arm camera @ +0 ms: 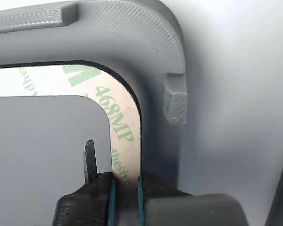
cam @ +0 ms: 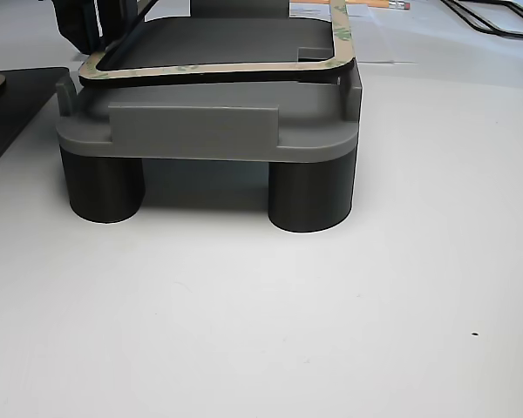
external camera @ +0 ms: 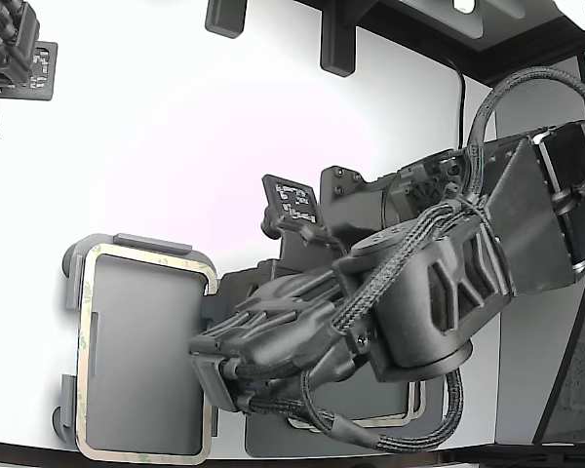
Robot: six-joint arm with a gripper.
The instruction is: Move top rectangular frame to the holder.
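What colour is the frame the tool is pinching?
Cream-tan with green printed lettering, clearest in the wrist view: frame, tool.

Frame (cam: 218,67) atop holder (cam: 192,132) (one corner raised)
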